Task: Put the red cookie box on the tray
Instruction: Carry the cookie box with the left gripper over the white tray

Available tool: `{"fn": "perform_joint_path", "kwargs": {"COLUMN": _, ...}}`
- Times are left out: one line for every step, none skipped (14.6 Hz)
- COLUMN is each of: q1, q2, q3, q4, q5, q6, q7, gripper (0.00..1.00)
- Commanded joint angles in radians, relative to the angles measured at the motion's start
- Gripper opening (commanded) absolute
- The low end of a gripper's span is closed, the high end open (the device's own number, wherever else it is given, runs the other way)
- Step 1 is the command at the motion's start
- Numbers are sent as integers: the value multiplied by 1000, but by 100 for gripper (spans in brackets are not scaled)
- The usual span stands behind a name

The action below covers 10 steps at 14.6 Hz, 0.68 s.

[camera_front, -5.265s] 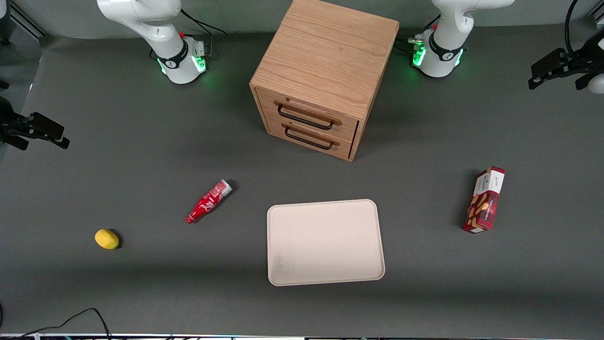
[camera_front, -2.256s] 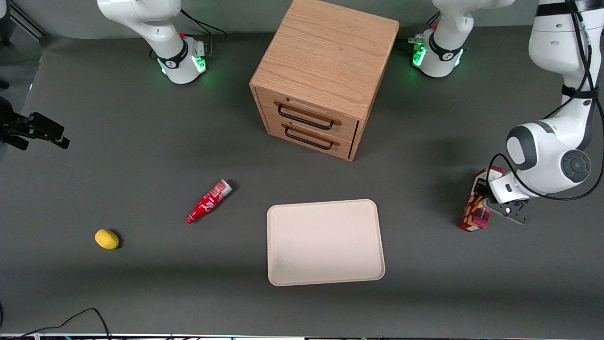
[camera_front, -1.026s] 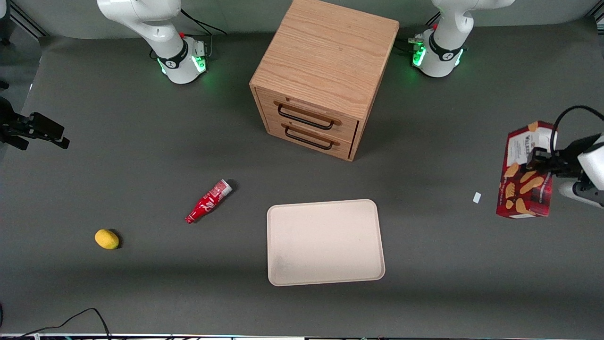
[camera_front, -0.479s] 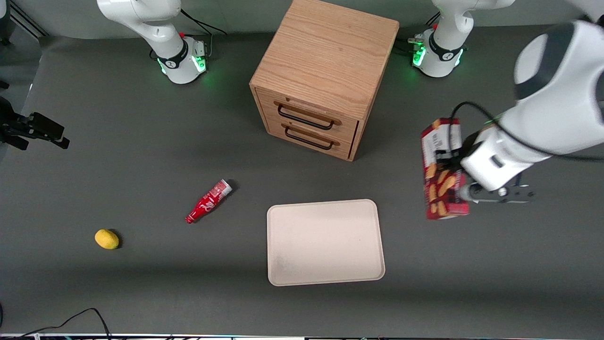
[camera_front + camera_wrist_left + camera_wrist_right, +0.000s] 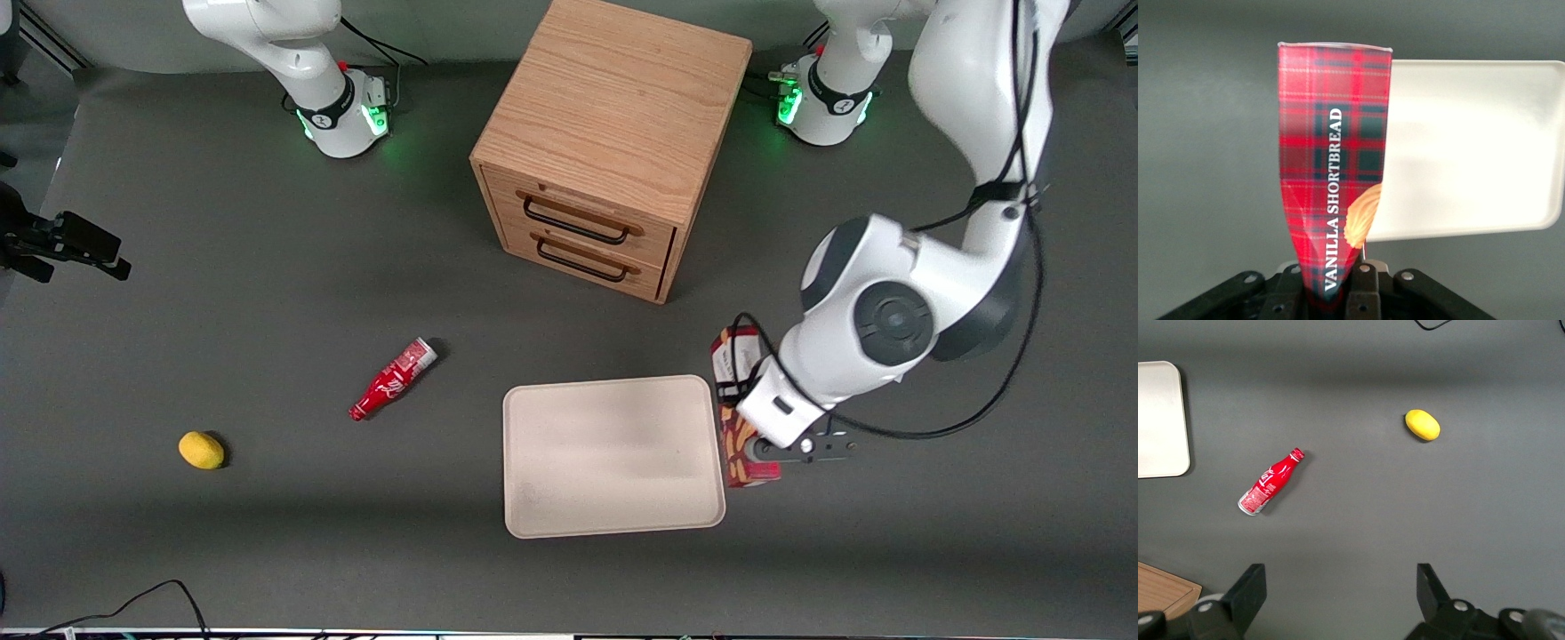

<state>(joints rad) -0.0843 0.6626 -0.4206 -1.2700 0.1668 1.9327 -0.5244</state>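
A: Red plaid carton: we hold the red cookie box [image 5: 736, 418] in the gripper [image 5: 772, 444], above the table just beside the tray [image 5: 613, 524], at the tray edge toward the working arm's end. It is not yet over the tray floor.

B: Hazards from this position?

A: We judge three. First, a release here would drop the box on the table or across the low rim, leaving it tilted and half off. Second, the box is slim and gripped near one end; in the left wrist view its walls pinch inward at the fingers [image 5: 1365, 293], so the carton may crush or pivot in the grasp. Third, descending too early could catch the box's free end on the rim and shove the tray.

B: Finger state?

A: Drawn close together, clamping the narrow end of the box between them. They touch nothing else. The drawer cabinet [image 5: 613, 142] stands well apart.
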Motion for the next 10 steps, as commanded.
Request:
{"fn": "perform_joint_path", "kwargs": {"q1": -12, "q2": 52, "q3": -7, "q4": 6, "q5": 66, "q6": 87, "q7": -42, "gripper": 0}}
{"fn": "perform_joint_path", "kwargs": {"q1": -20, "q2": 81, "q3": -7, "q4": -6, "q5": 94, "q6": 151, "q7": -58, "gripper": 0}}
{"fn": "perform_joint_path", "kwargs": {"q1": -25, "q2": 110, "q3": -7, "q4": -18, "q5": 126, "q6": 202, "q7": -95, "gripper": 0}}
{"fn": "perform_joint_path", "kwargs": {"q1": -32, "q2": 132, "q3": -7, "q4": -32, "q5": 179, "q6": 234, "q7": -129, "gripper": 0}}
{"fn": "perform_joint_path", "kwargs": {"q1": -32, "q2": 147, "q3": -9, "q4": -46, "q5": 222, "q6": 256, "q7": -159, "gripper": 0}}
{"fn": "perform_joint_path", "kwargs": {"q1": -32, "q2": 149, "q3": -9, "q4": -61, "q5": 235, "q6": 265, "q7": -176, "gripper": 0}}
{"fn": "perform_joint_path", "kwargs": {"q1": -32, "q2": 149, "q3": -9, "q4": -78, "q5": 237, "q6": 279, "q7": -177, "gripper": 0}}
{"fn": "perform_joint_path", "kwargs": {"q1": -34, "q2": 149, "q3": -9, "q4": -94, "q5": 240, "q6": 299, "q7": -180, "gripper": 0}}
{"fn": "perform_joint_path", "kwargs": {"q1": -32, "q2": 150, "q3": -9, "q4": -110, "q5": 238, "q6": 319, "q7": -181, "gripper": 0}}
{"fn": "perform_joint_path", "kwargs": {"q1": -34, "q2": 149, "q3": -9, "q4": -130, "q5": 238, "q6": 339, "q7": -184, "gripper": 0}}
